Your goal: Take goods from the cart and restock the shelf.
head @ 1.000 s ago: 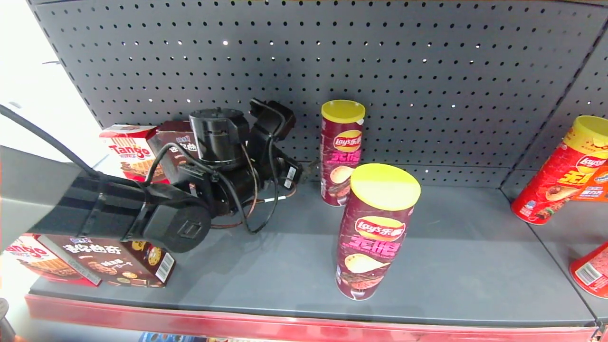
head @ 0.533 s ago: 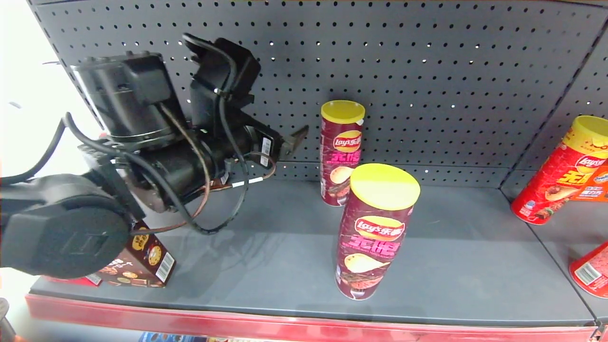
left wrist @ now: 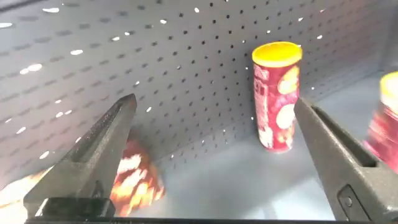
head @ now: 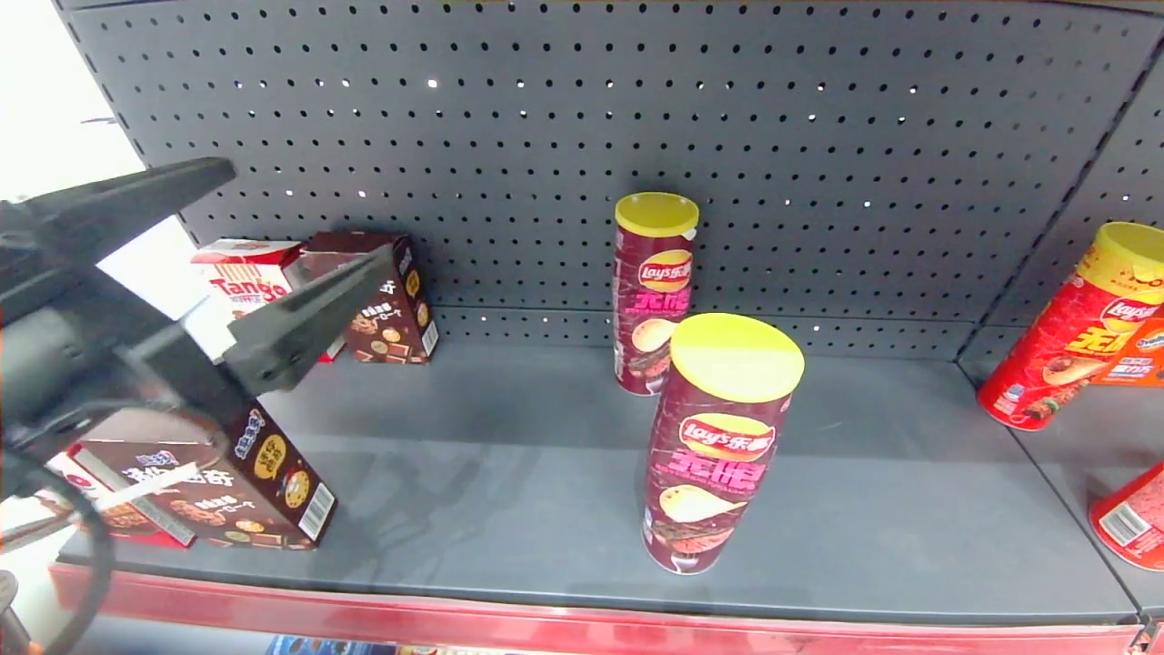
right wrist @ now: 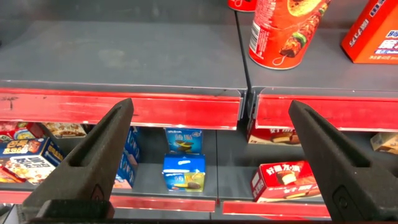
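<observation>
While the left hand [head: 227, 264] is hanging wide open and empty off the shelf's [head: 509, 473] left edge (cookie box [head: 386, 305] sitting at the back-left corner), a straight, level retreat is looking safest.

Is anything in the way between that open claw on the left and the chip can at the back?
Nothing visible. The left wrist view shows the back can between the open fingers of the left gripper, with bare shelf before it. The brown box and the front can stand to either side.

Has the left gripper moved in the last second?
Yes. The left gripper has pulled back to the left, away from the rear can.
</observation>
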Tool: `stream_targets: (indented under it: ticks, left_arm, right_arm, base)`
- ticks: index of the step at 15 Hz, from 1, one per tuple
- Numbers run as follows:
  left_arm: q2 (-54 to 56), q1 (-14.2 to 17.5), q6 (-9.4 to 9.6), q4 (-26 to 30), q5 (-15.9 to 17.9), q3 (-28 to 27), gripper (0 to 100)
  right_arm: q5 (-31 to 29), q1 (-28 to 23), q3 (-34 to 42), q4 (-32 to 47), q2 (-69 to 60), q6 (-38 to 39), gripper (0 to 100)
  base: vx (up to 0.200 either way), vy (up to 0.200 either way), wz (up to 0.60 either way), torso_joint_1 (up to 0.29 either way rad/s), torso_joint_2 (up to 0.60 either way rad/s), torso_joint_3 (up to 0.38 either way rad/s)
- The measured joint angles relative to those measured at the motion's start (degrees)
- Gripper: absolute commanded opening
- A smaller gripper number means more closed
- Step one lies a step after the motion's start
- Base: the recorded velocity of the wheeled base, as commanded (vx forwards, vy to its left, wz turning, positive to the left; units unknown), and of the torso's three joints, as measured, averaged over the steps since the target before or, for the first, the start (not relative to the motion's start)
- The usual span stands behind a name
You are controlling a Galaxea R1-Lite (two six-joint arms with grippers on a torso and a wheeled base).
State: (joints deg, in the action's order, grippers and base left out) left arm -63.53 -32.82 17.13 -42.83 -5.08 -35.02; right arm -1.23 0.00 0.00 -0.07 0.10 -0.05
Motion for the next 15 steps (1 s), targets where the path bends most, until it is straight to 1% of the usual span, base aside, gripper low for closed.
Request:
stream_targets:
  ticks: [1, 2, 3, 4, 5, 6, 7, 8, 9, 10, 11, 12, 13, 14, 15]
  left_arm:
    - [5.0, 0.8, -0.71, 0.0, 0.0, 4.3, 100]
    - [10.3, 2.8, -1.61, 0.1, 0.1, 8.9, 100]
    - [16.4, 6.3, -2.73, 0.3, 0.1, 14.1, 100]
    - [22.1, 10.6, -4.24, 0.5, 0.4, 19.3, 100]
    - [27.7, 15.8, -5.96, 1.3, 1.2, 23.9, 100]
    - [33.4, 21.4, -7.61, 3.1, 3.1, 28.0, 100]
    - [38.1, 26.2, -9.22, 6.9, 6.4, 30.7, 100]
    - [42.1, 30.0, -10.46, 11.5, 10.2, 32.5, 100]
    - [46.1, 32.7, -11.06, 17.5, 14.0, 33.7, 100]
    - [49.4, 34.1, -11.28, 23.1, 16.5, 34.2, 100]
    - [52.8, 34.4, -11.28, 29.3, 18.0, 34.5, 100]
    - [56.2, 33.7, -11.14, 36.4, 19.0, 34.8, 100]
    - [58.8, 33.3, -11.58, 39.8, 19.4, 34.9, 100]
    - [60.4, 33.0, -13.34, 39.6, 19.5, 34.9, 100]
    - [61.6, 32.9, -14.59, 39.0, 19.6, 34.9, 100]
  right_arm:
    - [0.0, 0.0, 0.0, 0.0, 0.0, 0.0, 100]
    - [0.0, 0.0, 0.0, 0.0, 0.0, 0.0, 100]
    - [0.0, 0.0, 0.0, 0.0, 0.0, 0.0, 100]
    - [0.0, 0.0, 0.0, 0.0, 0.0, 0.0, 100]
    - [0.0, 0.0, 0.0, 0.0, 0.0, 0.0, 100]
    - [0.0, 0.0, 0.0, 0.0, 0.0, 0.0, 100]
    - [0.0, 0.0, 0.0, 0.0, 0.0, 0.0, 100]
    - [0.0, 0.0, 0.0, 0.0, 0.0, 0.0, 100]
    - [0.0, 0.0, 0.0, 0.0, 0.0, 0.0, 100]
    - [0.0, 0.0, 0.0, 0.0, 0.0, 0.0, 100]
    - [0.0, 0.0, 0.0, 0.0, 0.0, 0.0, 100]
    - [0.0, 0.0, 0.0, 0.0, 0.0, 0.0, 100]
    - [0.0, 0.0, 0.0, 0.0, 0.0, 0.0, 100]
    - [0.0, 0.0, 0.0, 0.0, 0.0, 0.0, 100]
    - [0.0, 0.0, 0.0, 0.0, 0.0, 0.0, 100]
  base:
    - [0.0, 0.0, 0.0, 0.0, 0.0, 0.0]
    - [0.0, 0.0, 0.0, 0.0, 0.0, 0.0]
    - [0.0, 0.0, 0.0, 0.0, 0.0, 0.0]
    - [0.0, 0.0, 0.0, 0.0, 0.0, 0.0]
    - [0.0, 0.0, 0.0, 0.0, 0.0, 0.0]
    - [0.0, 0.0, 0.0, 0.0, 0.0, 0.0]
    - [0.0, 0.0, 0.0, 0.0, 0.0, 0.0]
    - [0.0, 0.0, 0.0, 0.0, 0.0, 0.0]
    - [0.0, 0.0, 0.0, 0.0, 0.0, 0.0]
    - [0.0, 0.0, 0.0, 0.0, 0.0, 0.0]
    - [0.0, 0.0, 0.0, 0.0, 0.0, 0.0]
    - [0.0, 0.0, 0.0, 0.0, 0.0, 0.0]
    - [0.0, 0.0, 0.0, 0.0, 0.0, 0.0]
    - [0.0, 0.0, 0.0, 0.0, 0.0, 0.0]
    - [0.0, 0.0, 0.0, 0.0, 0.0, 0.0]
